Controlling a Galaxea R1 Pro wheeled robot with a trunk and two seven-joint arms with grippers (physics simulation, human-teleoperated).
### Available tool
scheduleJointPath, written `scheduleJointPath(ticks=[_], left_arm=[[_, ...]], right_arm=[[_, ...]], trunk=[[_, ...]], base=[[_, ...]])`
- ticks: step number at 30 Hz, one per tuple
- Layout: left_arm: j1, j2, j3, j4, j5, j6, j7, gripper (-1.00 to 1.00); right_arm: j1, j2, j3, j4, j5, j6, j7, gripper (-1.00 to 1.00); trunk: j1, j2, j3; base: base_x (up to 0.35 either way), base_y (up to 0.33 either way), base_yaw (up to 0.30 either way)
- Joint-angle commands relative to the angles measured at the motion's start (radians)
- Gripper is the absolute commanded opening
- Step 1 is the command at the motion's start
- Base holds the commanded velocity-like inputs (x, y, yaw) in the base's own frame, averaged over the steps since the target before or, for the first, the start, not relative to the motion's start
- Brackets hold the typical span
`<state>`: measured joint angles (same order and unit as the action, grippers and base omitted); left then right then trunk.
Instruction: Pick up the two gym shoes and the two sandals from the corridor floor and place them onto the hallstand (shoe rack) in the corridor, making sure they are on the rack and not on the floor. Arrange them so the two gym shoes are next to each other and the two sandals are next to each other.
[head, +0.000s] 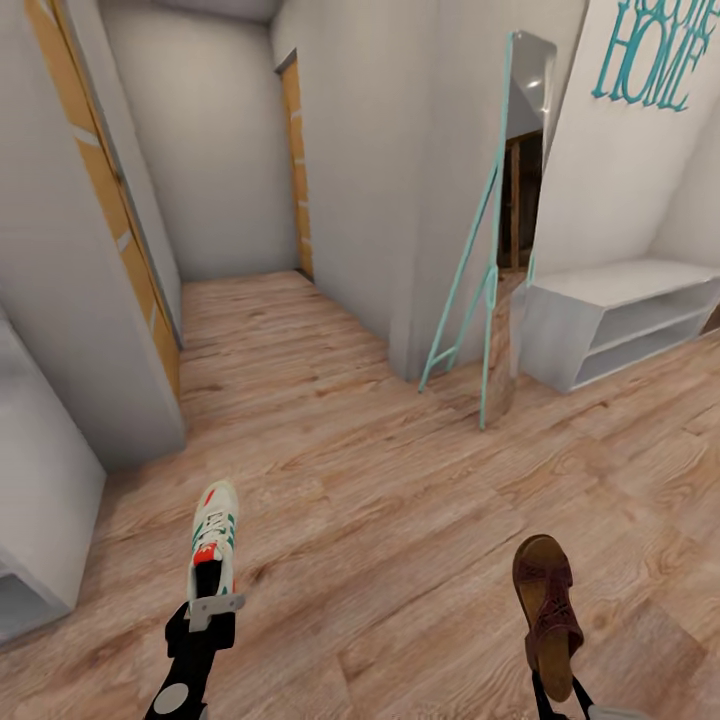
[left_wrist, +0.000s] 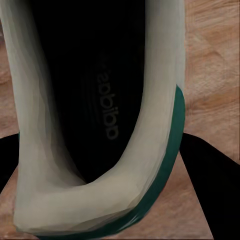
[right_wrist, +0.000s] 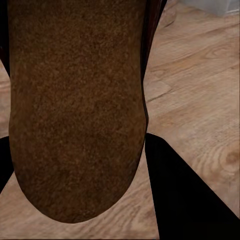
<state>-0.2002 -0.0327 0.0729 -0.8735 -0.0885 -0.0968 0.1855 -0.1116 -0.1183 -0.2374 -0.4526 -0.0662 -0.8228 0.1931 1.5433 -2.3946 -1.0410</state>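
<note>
In the head view my left gripper (head: 212, 603) is shut on the heel of a white gym shoe (head: 215, 525) with green stripes and a red tongue patch, held toe forward above the corridor floor (head: 380, 500). My right gripper (head: 560, 692) is shut on the heel end of a brown sandal (head: 545, 595), also held toe forward. The left wrist view looks into the gym shoe's dark opening (left_wrist: 157, 100), with black fingers (left_wrist: 212, 192) on either side. In the right wrist view the sandal's brown footbed (right_wrist: 75, 110) sits between dark fingers (right_wrist: 185, 195). The pale hallstand (head: 625, 290) stands far right, its bench top and shelves bare.
A teal-framed mirror (head: 500, 230) leans on the wall corner just left of the hallstand. A corridor with orange doors (head: 295, 170) runs ahead. A grey wall block (head: 90, 300) and a white unit (head: 30, 500) stand at the left. Open plank floor lies between me and the hallstand.
</note>
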Motion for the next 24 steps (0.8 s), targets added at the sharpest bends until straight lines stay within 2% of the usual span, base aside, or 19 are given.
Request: scheduleJointPath(ticks=[1,8,24], left_arm=[[-0.001,-0.001,0.002,0.001,-0.01,-0.002,0.002,-1.0],[-0.001,-0.001,0.003,0.001,-0.01,-0.003,0.002,-1.0],[-0.001,-0.001,0.004,0.001,-0.01,-0.004,0.002,-1.0]], right_arm=[[0.0,0.0,-0.003,0.0,-0.011,-0.001,0.012,-1.0],[0.0,0.0,-0.003,0.0,-0.011,-0.001,0.012,-1.0],[0.0,0.0,-0.003,0.0,-0.011,-0.001,0.012,-1.0]], trunk=[[-0.001,0.0,-0.001],[-0.001,0.0,-0.001],[-0.001,0.0,-0.001]], base=[[-0.309,-0.007,0.278],[-0.223,-0.061,0.278],[-0.008,-0.003,0.278]])
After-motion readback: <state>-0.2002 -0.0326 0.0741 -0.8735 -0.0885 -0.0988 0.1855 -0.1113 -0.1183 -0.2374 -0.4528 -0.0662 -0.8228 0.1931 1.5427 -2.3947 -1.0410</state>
